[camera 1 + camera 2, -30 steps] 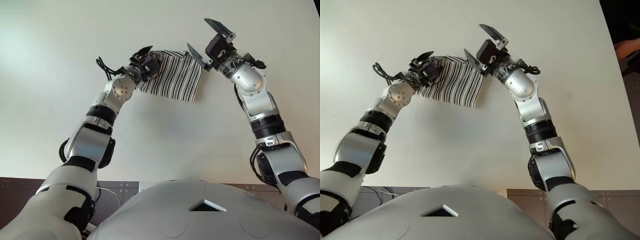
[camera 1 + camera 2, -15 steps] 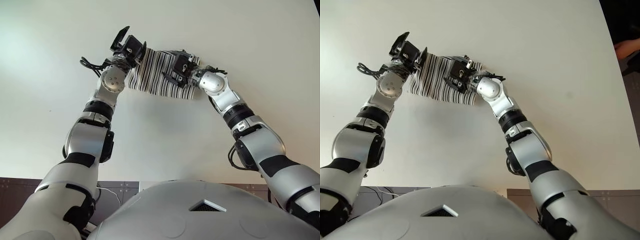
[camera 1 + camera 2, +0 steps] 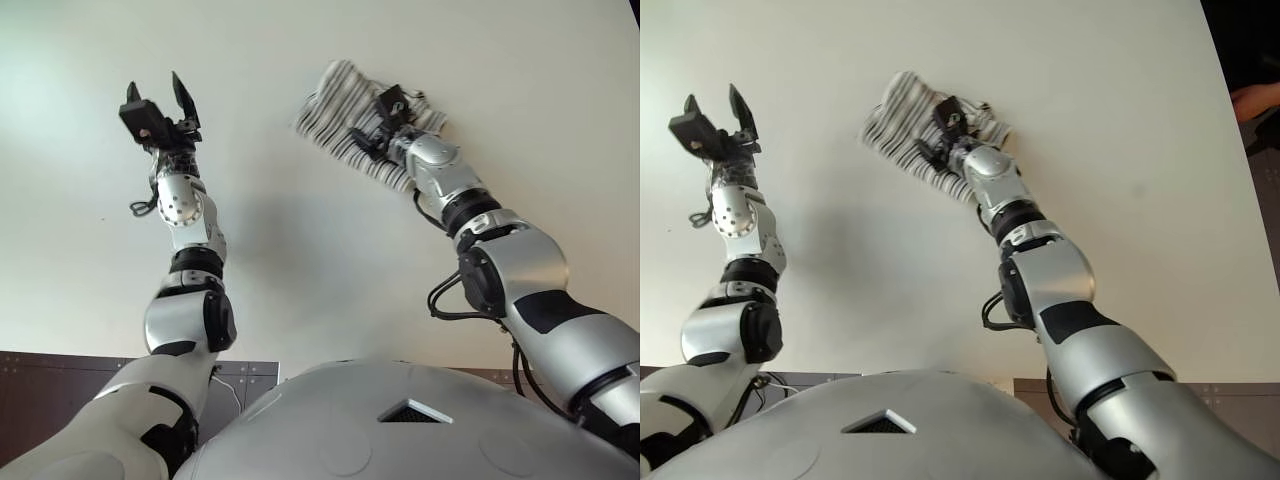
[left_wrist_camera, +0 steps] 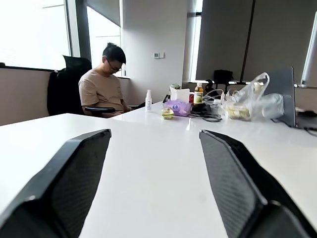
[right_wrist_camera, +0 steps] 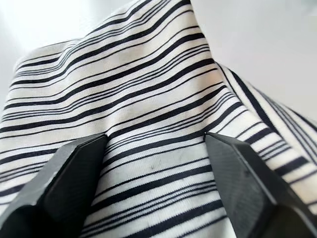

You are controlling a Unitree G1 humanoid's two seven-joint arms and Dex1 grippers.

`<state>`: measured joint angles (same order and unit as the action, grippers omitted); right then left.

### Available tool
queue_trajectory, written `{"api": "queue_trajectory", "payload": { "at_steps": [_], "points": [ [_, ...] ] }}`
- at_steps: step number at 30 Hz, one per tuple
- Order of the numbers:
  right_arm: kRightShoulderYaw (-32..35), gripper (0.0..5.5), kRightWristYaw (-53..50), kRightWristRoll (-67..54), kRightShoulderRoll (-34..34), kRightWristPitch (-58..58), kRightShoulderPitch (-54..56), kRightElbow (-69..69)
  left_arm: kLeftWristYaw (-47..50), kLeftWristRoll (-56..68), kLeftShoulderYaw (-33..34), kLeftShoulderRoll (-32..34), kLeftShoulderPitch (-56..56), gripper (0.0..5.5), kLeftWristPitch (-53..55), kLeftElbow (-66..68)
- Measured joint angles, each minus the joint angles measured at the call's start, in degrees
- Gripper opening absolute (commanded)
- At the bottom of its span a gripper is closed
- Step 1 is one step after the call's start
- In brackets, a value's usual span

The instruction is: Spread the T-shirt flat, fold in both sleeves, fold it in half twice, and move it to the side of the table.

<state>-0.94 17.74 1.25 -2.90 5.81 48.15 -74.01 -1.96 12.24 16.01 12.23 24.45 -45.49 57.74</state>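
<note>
Folded striped shirt at the far side of the table, right gripper on it

The black-and-white striped cotton T-shirt (image 3: 330, 92) lies as a rumpled, layered bundle on the white table (image 3: 300, 250), far side, right of centre. The right gripper (image 3: 372, 122) sits on the bundle with jaws spread, fingers (image 5: 74, 173) down on the cloth and nothing pinched. The left gripper (image 3: 153, 88) is raised well apart to the left, jaws spread and empty. The cloth is probably light, limp and prone to sliding or unfolding. Best to pinch through all layers at a folded edge, or push it flat-pressed.
</note>
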Motion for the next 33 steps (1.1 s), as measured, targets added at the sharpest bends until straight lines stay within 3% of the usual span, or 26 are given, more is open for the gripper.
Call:
{"api": "queue_trajectory", "payload": {
  "at_steps": [9,16,18,22,25,29,33],
  "points": [
    [19.7,3.58,-12.6,-12.8,-14.6,2.8,-10.5,4.3,10.8,-16.1,-6.4,-5.1,-7.6,3.3,-7.2,-5.2],
    [22.2,3.58,-16.5,-12.7,-17.3,7.5,-18.3,11.7,14.2,-18.0,-7.3,-6.5,-12.4,3.3,-9.0,-12.3],
    [22.2,3.58,-17.0,-12.6,-17.1,11.7,-22.0,19.2,14.2,-18.1,-7.7,-7.6,-14.1,3.3,-9.2,-15.3],
    [18.6,3.58,-19.1,-7.2,-14.6,21.4,-28.0,41.6,13.6,-18.0,-9.2,-9.3,-14.2,3.3,-9.9,-16.2],
    [9.2,3.58,-21.6,1.5,-6.3,26.6,-35.3,56.0,12.6,-17.6,-10.7,-10.4,-14.4,3.3,-11.2,-15.9],
    [-2.3,3.58,-23.2,11.0,1.4,30.8,-41.3,56.0,12.5,-17.6,-12.0,-12.5,-14.5,3.3,-11.7,-15.5],
    [-2.9,3.58,-29.6,16.7,1.6,33.8,-40.1,47.3,12.0,-17.0,-12.4,-13.7,-11.6,3.3,-11.9,-10.9]
  ]
}}
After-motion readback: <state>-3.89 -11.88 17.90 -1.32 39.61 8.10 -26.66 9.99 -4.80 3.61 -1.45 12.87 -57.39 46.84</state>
